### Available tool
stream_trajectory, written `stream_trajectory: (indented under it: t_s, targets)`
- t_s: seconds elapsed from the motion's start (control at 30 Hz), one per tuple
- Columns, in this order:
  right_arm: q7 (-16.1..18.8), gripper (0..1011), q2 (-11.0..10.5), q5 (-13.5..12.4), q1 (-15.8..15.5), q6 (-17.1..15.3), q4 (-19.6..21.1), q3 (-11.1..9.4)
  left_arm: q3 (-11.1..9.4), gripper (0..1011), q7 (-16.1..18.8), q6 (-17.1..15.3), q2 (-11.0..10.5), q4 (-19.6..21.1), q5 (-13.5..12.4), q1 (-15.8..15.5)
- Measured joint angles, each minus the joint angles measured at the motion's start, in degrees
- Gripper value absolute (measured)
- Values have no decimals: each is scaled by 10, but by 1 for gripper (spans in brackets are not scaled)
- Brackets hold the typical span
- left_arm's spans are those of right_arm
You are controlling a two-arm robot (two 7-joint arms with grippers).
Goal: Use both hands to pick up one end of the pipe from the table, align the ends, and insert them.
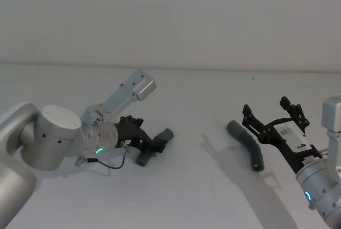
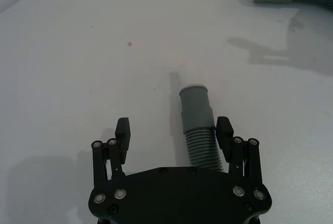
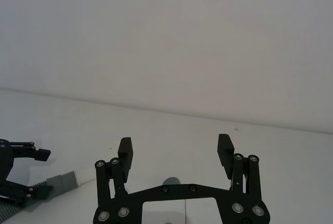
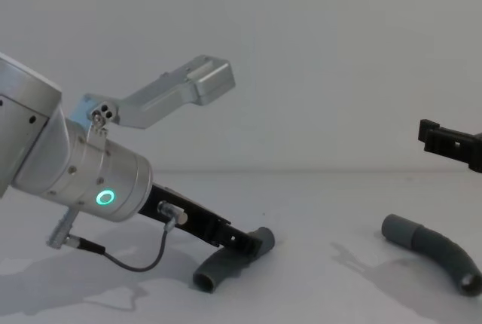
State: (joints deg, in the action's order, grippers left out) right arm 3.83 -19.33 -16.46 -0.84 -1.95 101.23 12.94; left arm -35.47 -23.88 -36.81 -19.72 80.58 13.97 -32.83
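Observation:
The pipe lies in two pieces on the pale table (image 1: 186, 197). The shorter piece (image 1: 156, 146) lies between the fingers of my left gripper (image 1: 154, 145), which is low over the table and open. In the left wrist view its cuff end (image 2: 195, 107) with a white tip points away from the left gripper (image 2: 174, 130), and the ribbed part sits close to one finger (image 2: 224, 130). The longer curved piece (image 1: 246, 144) lies to the right. My right gripper (image 1: 265, 106) hovers open just right of and above it, holding nothing.
A plain pale wall rises behind the table. The chest view shows the shorter piece (image 4: 226, 262) under the left gripper (image 4: 256, 243) and the longer piece (image 4: 433, 249) at the right, apart. Bare table lies between the two pieces.

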Motion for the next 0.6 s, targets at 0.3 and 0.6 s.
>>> stream_trajectory:
  t_s: [0.3, 0.6]
  targets:
    - [0, 1001, 0, 0, 0, 0, 0, 0, -2, 1002, -1, -9, 7, -8, -5, -4]
    - [0, 1001, 0, 0, 0, 0, 0, 0, -2, 1002, -1, -13, 11, -12, -7, -6]
